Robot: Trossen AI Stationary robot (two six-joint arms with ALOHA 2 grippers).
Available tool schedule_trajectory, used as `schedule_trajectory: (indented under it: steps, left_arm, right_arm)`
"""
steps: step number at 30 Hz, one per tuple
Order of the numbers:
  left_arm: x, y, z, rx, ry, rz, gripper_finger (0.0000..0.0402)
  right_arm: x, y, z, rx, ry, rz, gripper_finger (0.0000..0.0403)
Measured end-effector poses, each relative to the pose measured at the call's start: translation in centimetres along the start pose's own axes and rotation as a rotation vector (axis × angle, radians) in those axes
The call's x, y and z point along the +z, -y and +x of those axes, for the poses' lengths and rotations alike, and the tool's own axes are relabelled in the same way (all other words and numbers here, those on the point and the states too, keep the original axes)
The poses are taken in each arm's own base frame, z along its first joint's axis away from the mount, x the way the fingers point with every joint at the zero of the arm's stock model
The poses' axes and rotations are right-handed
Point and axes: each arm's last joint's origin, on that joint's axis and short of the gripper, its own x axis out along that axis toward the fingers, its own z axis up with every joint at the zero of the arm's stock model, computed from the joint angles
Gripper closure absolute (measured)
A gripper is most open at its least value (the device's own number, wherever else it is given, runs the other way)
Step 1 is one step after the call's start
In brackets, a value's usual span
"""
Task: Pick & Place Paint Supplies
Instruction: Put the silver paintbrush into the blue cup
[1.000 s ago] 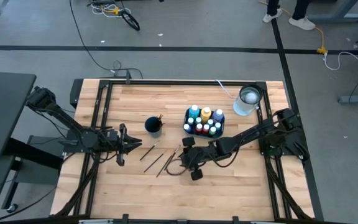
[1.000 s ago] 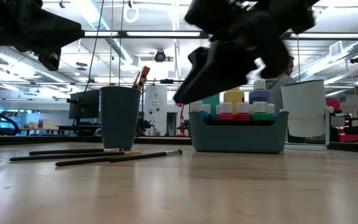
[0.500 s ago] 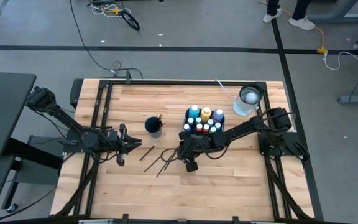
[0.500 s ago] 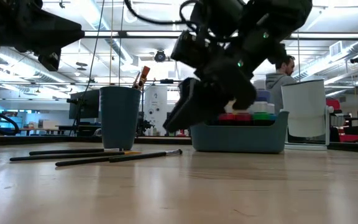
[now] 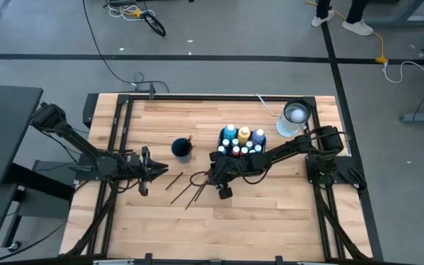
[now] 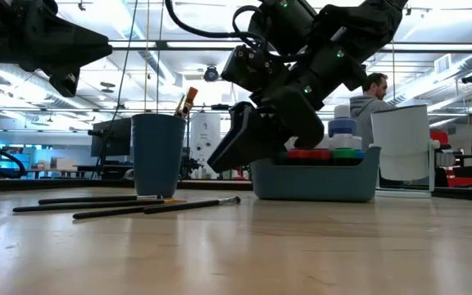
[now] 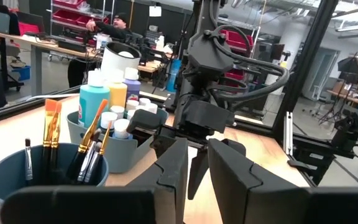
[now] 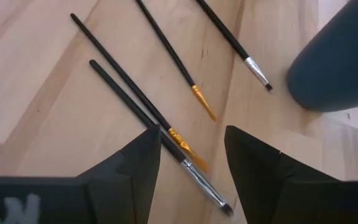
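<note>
Directly beneath right gripper (image 8: 188, 165), jaws part open, empty: paintbrushes (image 8: 145, 109) flat on counter (image 5: 271, 213), pair lying between jaws; cup (image 8: 337, 62) at 2 o'clock.

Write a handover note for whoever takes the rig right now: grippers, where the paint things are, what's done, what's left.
Right gripper: open, empty, low over the loose brushes on the table, fingers either side of two of them.
Left gripper: parked at the table's left side, nothing seen in it.
Paint bottles: standing together in the blue-grey bin.
Cup: holds a few brushes already.
Done: bottles binned, some brushes in the cup.
Left: four brushes lie on the wood; they probably go in the cup.
</note>
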Motion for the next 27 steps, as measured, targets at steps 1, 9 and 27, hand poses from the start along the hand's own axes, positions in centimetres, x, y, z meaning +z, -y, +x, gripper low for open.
schedule_trajectory:
  steps: [1,9,27]
  left_arm:
    - [0.00,0.00,0.00,0.000,0.000,0.000,0.0329]
    - [0.00,0.00,0.00,0.000,0.000,-0.018,0.0329]
    - [0.00,0.00,0.00,0.000,0.000,-0.021,0.0329]
  right_arm:
    - [-0.01,0.03,0.00,0.002,0.000,0.000,0.0220]
    - [-0.07,0.11,0.00,0.005,-0.003,0.003,0.0220]
    - [-0.37,-0.07,-0.01,0.053,-0.027,0.020,0.0220]
